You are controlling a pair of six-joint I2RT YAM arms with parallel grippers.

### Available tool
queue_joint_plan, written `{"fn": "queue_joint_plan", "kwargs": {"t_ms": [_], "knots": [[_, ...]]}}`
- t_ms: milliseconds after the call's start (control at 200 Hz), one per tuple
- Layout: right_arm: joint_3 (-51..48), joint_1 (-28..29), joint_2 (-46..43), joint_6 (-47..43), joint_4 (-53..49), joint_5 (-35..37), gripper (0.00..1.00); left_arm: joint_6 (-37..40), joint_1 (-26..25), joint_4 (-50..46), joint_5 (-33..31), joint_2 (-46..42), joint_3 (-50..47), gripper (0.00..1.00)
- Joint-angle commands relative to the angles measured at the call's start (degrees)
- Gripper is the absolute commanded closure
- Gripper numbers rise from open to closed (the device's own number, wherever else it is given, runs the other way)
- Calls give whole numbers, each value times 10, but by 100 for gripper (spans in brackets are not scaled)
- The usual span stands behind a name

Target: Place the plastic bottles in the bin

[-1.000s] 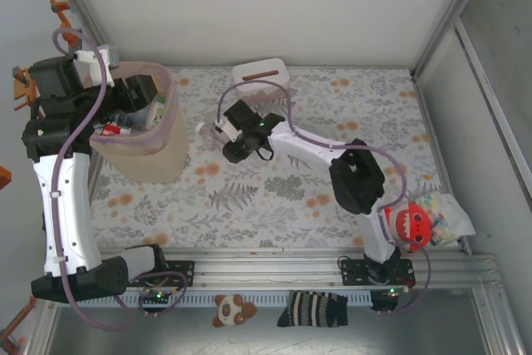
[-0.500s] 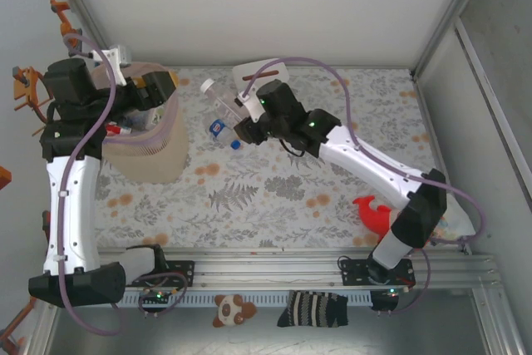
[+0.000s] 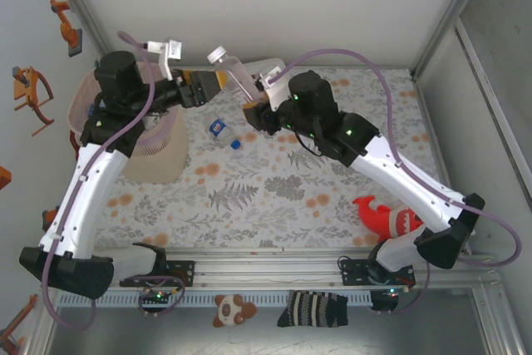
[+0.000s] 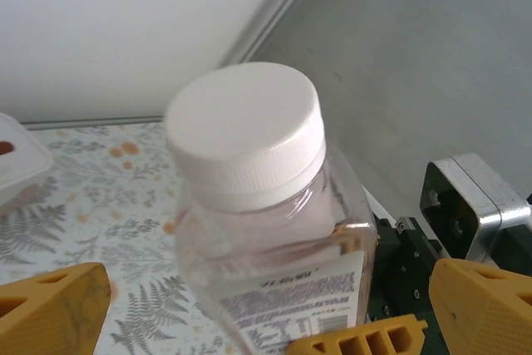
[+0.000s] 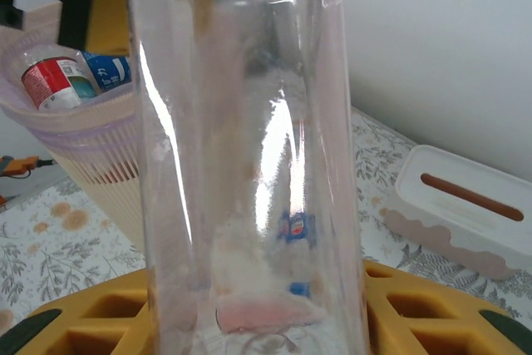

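Note:
A clear plastic bottle [image 3: 231, 71] with a white cap is held up in the air, tilted, my right gripper [image 3: 254, 110] shut on its lower end. In the right wrist view the bottle [image 5: 249, 122] rises between the yellow fingers [image 5: 432, 313]. My left gripper [image 3: 208, 85] is open, its fingers wide apart on either side of the bottle's [image 4: 249, 147] capped end, not touching it. The bin [image 3: 160, 139] stands at the left, partly behind the left arm, with bottles [image 5: 50, 81] inside it [image 5: 91, 135]. A small blue-labelled bottle [image 3: 221, 128] lies on the table.
A white tissue box [image 3: 270, 68] sits at the back behind the grippers. The red shark toy [image 3: 384, 215] lies near the right arm's base. A sock [image 3: 312, 309] and a small bear toy [image 3: 226, 309] rest on the front rail.
My left gripper has opened and swung right, from over the bin to the bottle's cap. The right arm has lifted the clear bottle up and back towards it.

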Motion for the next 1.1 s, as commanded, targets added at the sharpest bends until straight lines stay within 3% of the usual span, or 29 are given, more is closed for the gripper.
{"fn": "queue_joint_plan", "kwargs": {"t_ms": [0, 75, 706, 791, 921, 1097], "knots": [[4, 2, -9, 10, 12, 9, 63, -18, -31, 50, -13, 19, 19, 2], [4, 3, -12, 11, 11, 8, 63, -20, -47, 54, -21, 31, 25, 1], [-9, 3, -25, 9, 19, 20, 61, -47, -63, 83, -48, 32, 14, 37], [-10, 3, -27, 8, 15, 21, 54, -48, -63, 84, -52, 31, 15, 38], [-6, 3, -31, 11, 6, 21, 31, -47, -63, 81, -65, 28, 13, 38], [-5, 3, -47, 17, -7, 24, 23, -37, -51, 60, -89, 24, 15, 39]]}}
